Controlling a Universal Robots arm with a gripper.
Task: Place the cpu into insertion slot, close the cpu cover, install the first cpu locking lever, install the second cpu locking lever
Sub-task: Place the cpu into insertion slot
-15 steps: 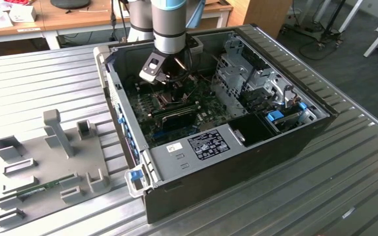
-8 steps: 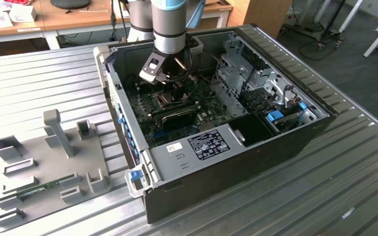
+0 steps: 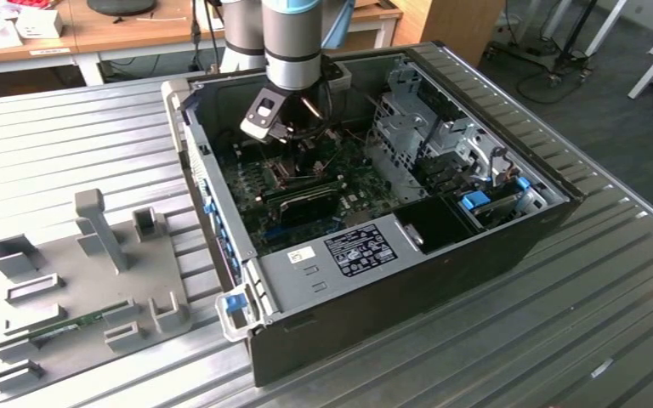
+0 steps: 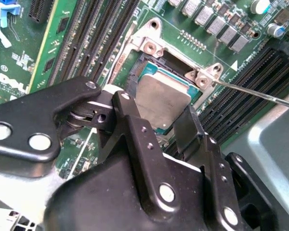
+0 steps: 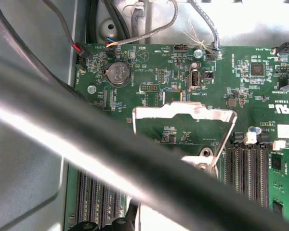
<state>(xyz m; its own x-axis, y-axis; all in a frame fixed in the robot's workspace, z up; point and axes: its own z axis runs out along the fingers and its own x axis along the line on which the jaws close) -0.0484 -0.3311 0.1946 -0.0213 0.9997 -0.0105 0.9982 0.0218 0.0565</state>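
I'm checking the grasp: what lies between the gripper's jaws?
The cpu, gripped at two opposite edges at the insertion slot, as the second wrist view shows.

Table (image 3: 65, 144), ribbed metal: an opened computer case (image 3: 417, 289) is carried; a grey fixture plate (image 3: 77, 297) is laid beside it.

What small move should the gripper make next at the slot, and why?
Probably open the gripper slightly to let go. The cpu seems to lie flat inside the slot, with the fingers at its two sides. The cover stands raised, so nothing presses on the cpu. Whether it is fully seated I cannot tell.
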